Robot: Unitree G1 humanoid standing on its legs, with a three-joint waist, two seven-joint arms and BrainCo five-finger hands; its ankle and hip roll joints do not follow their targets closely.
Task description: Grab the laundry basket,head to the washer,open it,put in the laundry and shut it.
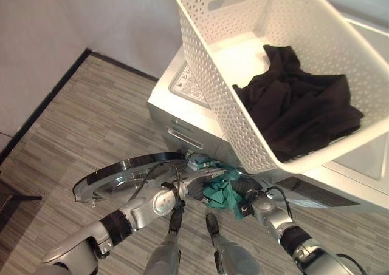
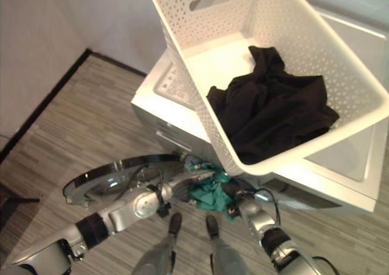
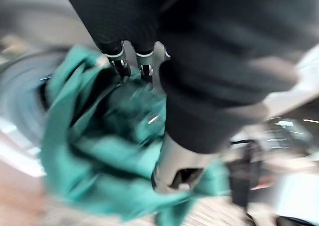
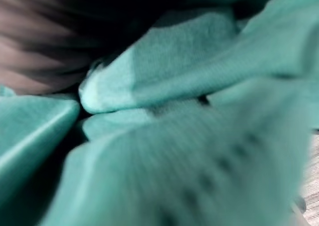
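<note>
A white perforated laundry basket stands on top of the white washer, with black clothes heaped in its near end. Below it the washer's round door hangs open to the left. A teal cloth bunches at the drum opening. My left hand reaches in from the left, open, its straight fingers pressing into the teal cloth. My right hand sits against the cloth from the right, and teal folds hide its front.
The washer stands against a pale wall with a dark skirting strip along the left. Grey wood-pattern floor spreads to the left of the open door. The basket overhangs the washer's front edge above both hands.
</note>
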